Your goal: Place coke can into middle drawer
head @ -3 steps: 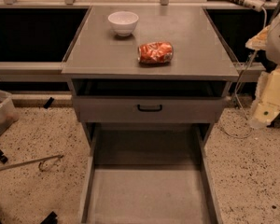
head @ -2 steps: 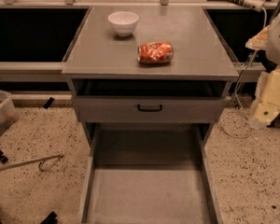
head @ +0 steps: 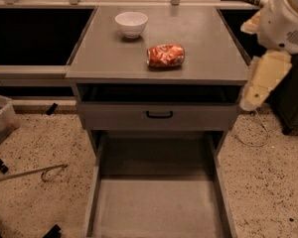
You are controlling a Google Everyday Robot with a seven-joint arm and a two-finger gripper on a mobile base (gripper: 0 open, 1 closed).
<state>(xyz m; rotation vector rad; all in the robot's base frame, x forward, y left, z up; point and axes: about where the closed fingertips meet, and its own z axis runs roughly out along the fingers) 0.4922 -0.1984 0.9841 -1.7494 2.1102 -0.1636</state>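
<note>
The coke can (head: pixel 165 55) lies on its side on the grey cabinet top (head: pixel 109 58), right of centre, with its silver end to the left. The middle drawer (head: pixel 156 207) is pulled out at the bottom of the view; its flat floor is bare. My gripper (head: pixel 254 88), cream-coloured below the white arm (head: pixel 288 19), hangs off the cabinet's right edge, well above the drawer fronts. It is apart from the can and holds nothing that I can see.
A white bowl (head: pixel 131 24) stands on the top, behind and left of the can. A shut drawer front with a black handle (head: pixel 159 115) sits above the open drawer. A metal rod (head: pixel 27 173) and a bin (head: pixel 1 120) are on the speckled floor at left, a cable (head: pixel 253 133) at right.
</note>
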